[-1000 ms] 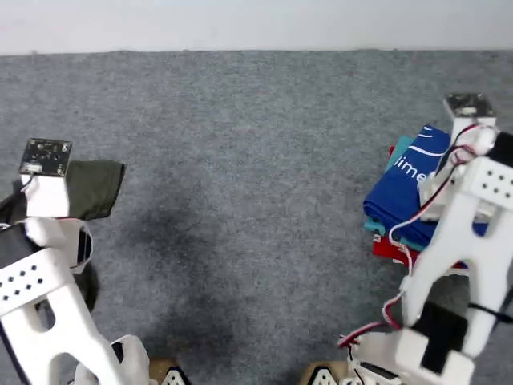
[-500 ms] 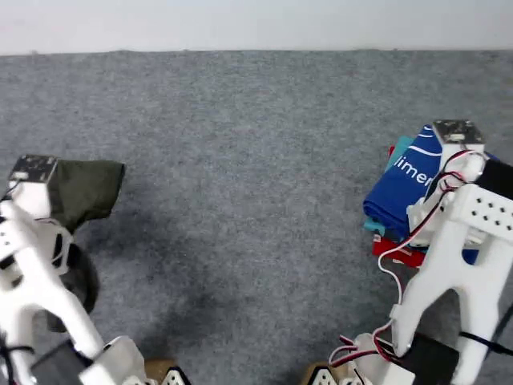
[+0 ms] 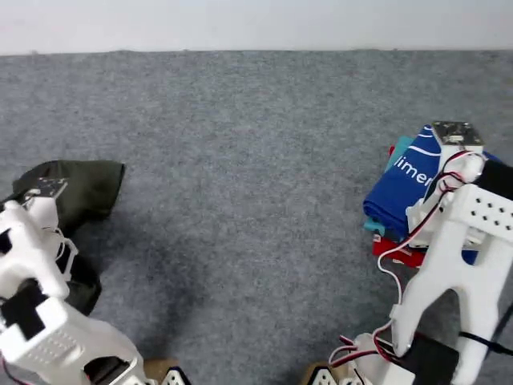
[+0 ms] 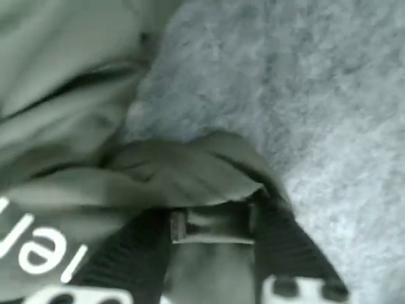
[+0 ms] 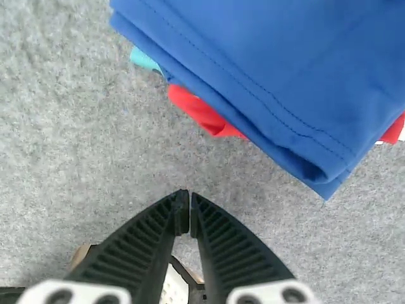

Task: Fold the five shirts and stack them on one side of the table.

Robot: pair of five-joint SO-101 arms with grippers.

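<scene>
An olive green shirt (image 3: 84, 188) lies crumpled at the table's left edge. In the left wrist view its folds (image 4: 95, 107) bunch up between the black fingers of my left gripper (image 4: 212, 221), which is closing on the cloth. At the right side a folded blue shirt (image 3: 401, 188) tops a stack, over a teal shirt (image 3: 398, 152) and a red shirt (image 3: 393, 247). My right gripper (image 5: 190, 215) is shut and holds nothing; it hangs over the grey mat just beside the blue shirt's (image 5: 266, 82) folded edge.
The grey carpet-like mat (image 3: 256, 160) covers the table, with a wide open stretch between the two arms. A white wall runs along the far edge. The right arm (image 3: 457, 233) stands over the near part of the stack.
My left arm has come down onto the olive shirt. The right arm shifted slightly a second ago and has held still since.
</scene>
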